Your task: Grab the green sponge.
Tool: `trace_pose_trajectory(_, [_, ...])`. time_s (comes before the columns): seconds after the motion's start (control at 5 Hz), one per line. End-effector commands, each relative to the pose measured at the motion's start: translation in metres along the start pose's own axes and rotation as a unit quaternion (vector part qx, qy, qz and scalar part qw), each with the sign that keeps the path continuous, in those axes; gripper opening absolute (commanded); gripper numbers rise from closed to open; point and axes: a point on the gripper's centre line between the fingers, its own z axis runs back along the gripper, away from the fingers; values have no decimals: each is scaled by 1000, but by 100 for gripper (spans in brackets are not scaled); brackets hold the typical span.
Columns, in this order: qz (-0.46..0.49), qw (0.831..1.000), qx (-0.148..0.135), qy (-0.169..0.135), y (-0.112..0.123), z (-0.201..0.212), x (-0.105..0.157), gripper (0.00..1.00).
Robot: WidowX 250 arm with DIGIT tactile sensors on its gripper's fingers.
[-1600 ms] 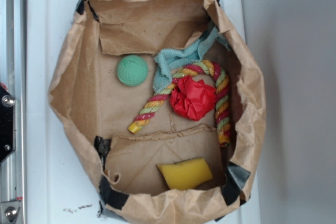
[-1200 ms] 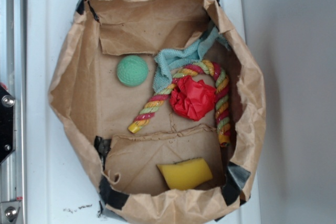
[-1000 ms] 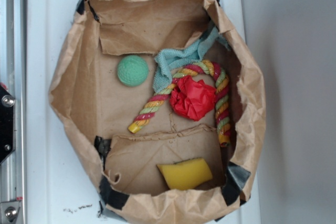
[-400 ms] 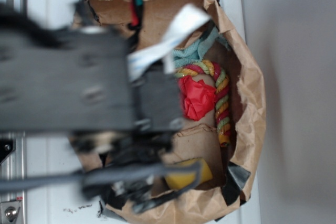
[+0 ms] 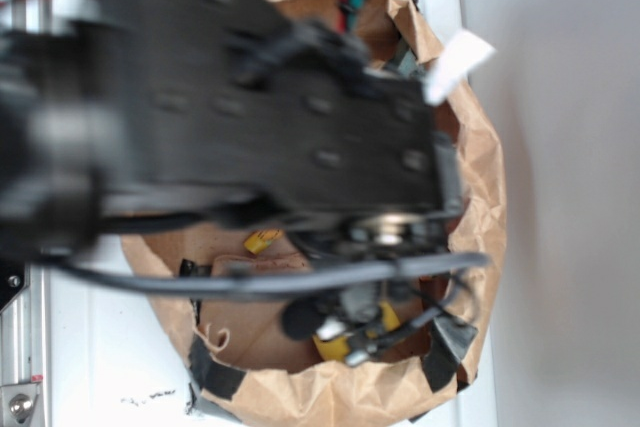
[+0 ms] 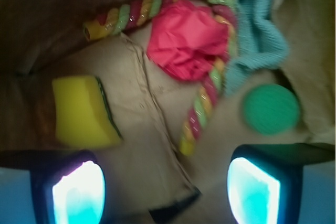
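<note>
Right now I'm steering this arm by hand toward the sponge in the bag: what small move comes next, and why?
Probably shift the open gripper sideways toward the sponge before lowering. In the wrist view the sponge lies above the left finger, not centred between the two, and nothing is held; the rope sits nearer the middle.

1. The exterior view is evenly and brightly lit, but the dark robot arm (image 5: 250, 137) is heavily smeared by motion blur.
2. The wrist view is dim, soft and slightly out of focus throughout.
3. The fingertip pads (image 6: 79, 192) glare bright cyan-white, overexposed.
4. Deep shadow fills the paper bag's (image 6: 47, 3) upper-left wall.
</note>
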Motion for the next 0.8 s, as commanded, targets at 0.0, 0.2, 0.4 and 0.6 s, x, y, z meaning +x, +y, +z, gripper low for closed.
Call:
trace_pose_trajectory(0.0, [-24,1000,-1,-17,-6,14,7,100])
trace_pose_trajectory(0.2, [-24,1000,-1,-17,-6,14,7,100])
trace_pose_trajectory(0.4, [-24,1000,-1,-17,-6,14,7,100])
trace_pose_trajectory(0.6, [-28,997,-68,3,-11,-29,-13,100])
